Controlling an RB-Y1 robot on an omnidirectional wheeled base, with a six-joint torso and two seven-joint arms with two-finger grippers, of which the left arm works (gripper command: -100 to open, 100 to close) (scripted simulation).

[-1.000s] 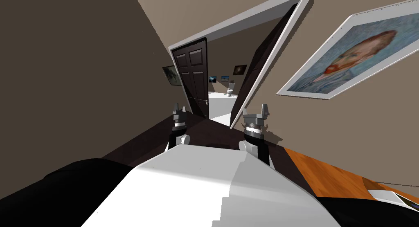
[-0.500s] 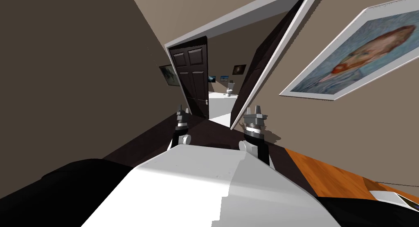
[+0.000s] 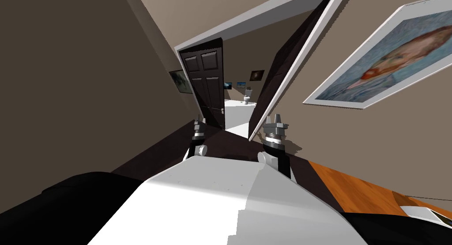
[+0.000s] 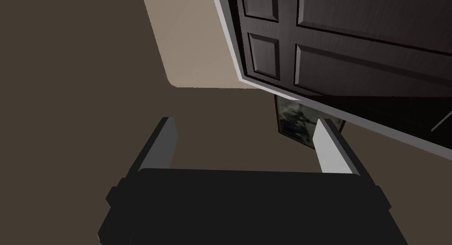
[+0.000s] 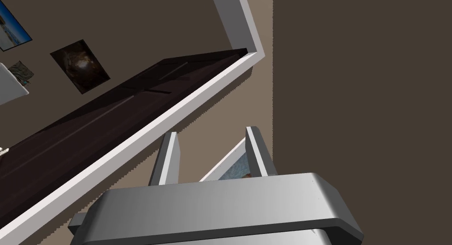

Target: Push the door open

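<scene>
Dark panelled door partly open, left claw spread, right claw perhaps narrower

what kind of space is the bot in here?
Most likely a hallway in a house: brown walls close on both sides, a framed portrait painting on the right wall, a dark panelled door open in a white door frame ahead, and a toilet in the room beyond.

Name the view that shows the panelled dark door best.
Head view: the panelled door stands whole, handle included. The left wrist view crops it to a few panels; the right wrist view faces the other dark leaf.
</scene>
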